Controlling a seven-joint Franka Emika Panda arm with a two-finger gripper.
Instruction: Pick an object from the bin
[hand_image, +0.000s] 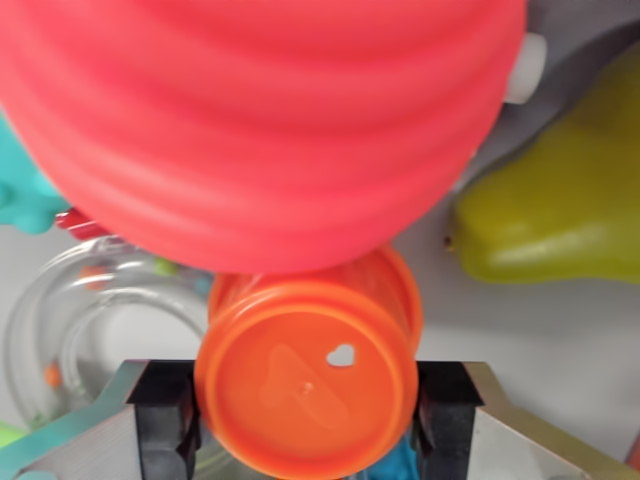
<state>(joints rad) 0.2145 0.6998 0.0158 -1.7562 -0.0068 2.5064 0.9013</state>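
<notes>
- the claw (305, 420) sits at the bottom edge of the wrist view, its two black pads (165, 420) pressed against the left and right sides of an orange cup (310, 375), pinching it between them.
- the orange cup is seen end-on: a round flat face looks at the camera, with a small heart-shaped hole right of its middle and a faint raised mark across the centre.
- the cup's ribbed side wall runs away from the camera toward the top of the view, where it meets a big red ribbed ball (260, 120).
- the red ribbed ball fills most of the upper half; it is blurred and overlaps the far end of the cup, so i cannot tell if the two are touching.
- a white stub (527, 68) pokes out at the ball's right edge.
- a yellow-green pear-shaped toy (560, 200) lies to the wrist view's right, apart from the cup, on the pale grey bin floor (540, 340).
- a clear plastic ring (90, 320) with small coloured beads inside lies at lower left, partly behind the cup and the left pad.
- a teal thing (25, 195) shows at the left edge, with a bit of red (80, 222) just beside it; both are too cut off to identify.
</notes>
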